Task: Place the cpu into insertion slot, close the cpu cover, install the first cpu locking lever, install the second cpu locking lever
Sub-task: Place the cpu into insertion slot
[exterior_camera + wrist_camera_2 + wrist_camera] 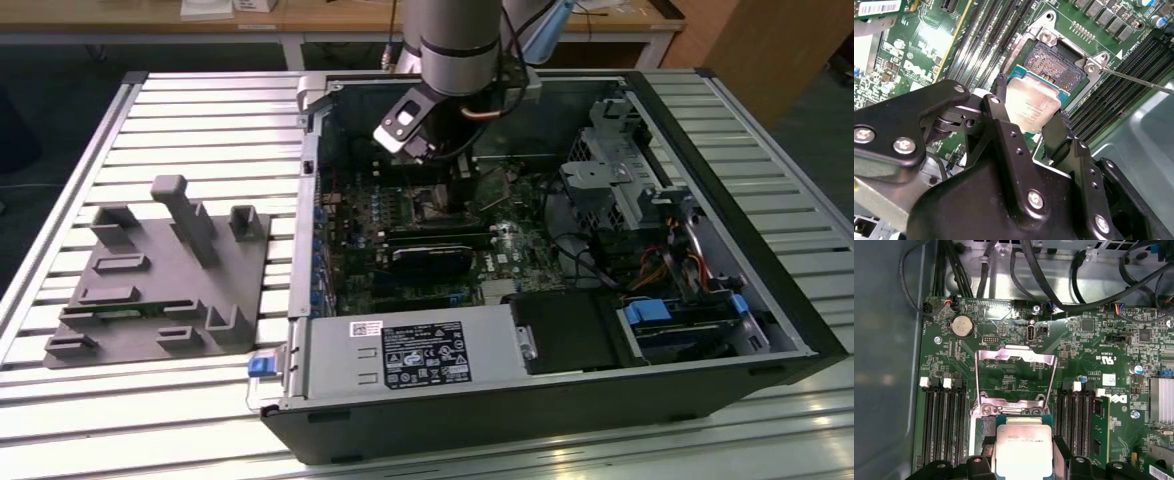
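The cpu (1023, 445) is a small thin square with a pale silvery metal top bearing faint print, and a green edge shows around it in the second wrist view (1034, 102); it is held by the gripper (1028, 109) with the black jaws clamped on two opposite sides; one finger (1056, 131) presses one edge and the other is at the far edge; the chip hangs over the near part of the insertion slot (1053, 61), whose dark centre and silvery rim are still partly uncovered; contact between chip and slot cannot be told; the cpu cover (1016, 356), a thin silvery frame with a window, lies swung back off the slot against the motherboard (1089, 350); a thin metal rod (1139, 82) stands out from one corner of the socket; long black memory slots (944, 425) run on both sides; a round coin cell (961, 326) sits beyond the cover; in the exterior view the arm (461, 40) reaches down into the open computer case (747, 300), which lies on a slatted table (200, 110); a grey fixture (160, 280) rests on the exterior view's left, well apart from the case
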### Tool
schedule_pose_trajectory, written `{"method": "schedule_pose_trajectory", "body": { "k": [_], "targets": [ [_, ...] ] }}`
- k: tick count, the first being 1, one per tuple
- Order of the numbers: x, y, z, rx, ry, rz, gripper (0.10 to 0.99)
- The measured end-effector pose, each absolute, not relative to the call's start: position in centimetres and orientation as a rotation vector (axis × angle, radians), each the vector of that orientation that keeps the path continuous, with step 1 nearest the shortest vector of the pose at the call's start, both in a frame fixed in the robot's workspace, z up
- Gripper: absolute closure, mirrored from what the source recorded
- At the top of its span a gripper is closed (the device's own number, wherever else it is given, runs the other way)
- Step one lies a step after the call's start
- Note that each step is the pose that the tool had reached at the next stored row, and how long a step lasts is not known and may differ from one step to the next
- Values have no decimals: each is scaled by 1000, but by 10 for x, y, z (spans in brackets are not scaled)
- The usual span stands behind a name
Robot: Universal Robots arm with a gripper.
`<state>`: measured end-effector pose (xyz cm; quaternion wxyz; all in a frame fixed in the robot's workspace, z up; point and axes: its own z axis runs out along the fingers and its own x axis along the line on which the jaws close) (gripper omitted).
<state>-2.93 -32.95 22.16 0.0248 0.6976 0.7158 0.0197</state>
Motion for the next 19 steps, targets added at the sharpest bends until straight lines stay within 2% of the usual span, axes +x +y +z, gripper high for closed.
{"method": "schedule_pose_trajectory", "body": {
  "k": [19],
  "targets": [
    [-46,-325,208,2130,2184,117,549]
  ]
}}
